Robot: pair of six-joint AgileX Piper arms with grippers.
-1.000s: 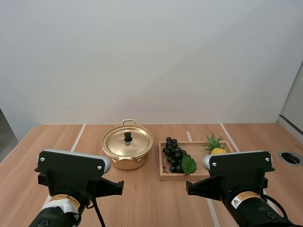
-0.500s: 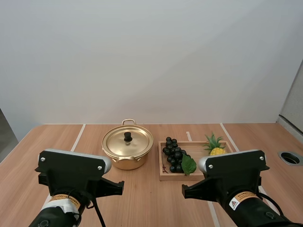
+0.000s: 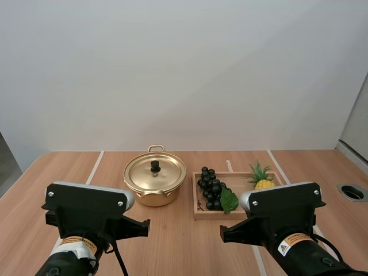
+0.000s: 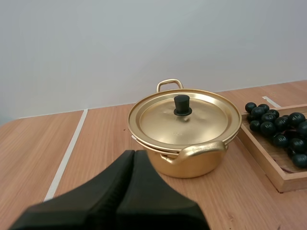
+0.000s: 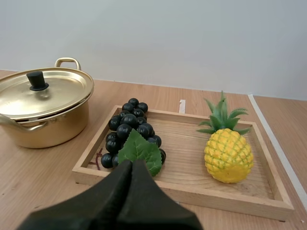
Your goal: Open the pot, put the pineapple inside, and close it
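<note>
Left claw (image 4: 135,154) is pressed shut on nothing, on the near side of the lidded pot (image 4: 192,160). Right claw (image 5: 132,164) is likewise closed and empty, before the wooden tray (image 5: 182,195). Pineapple (image 5: 228,155) stands upright at the tray's right end; in the high view the right arm (image 3: 287,215) hides its base.
</note>
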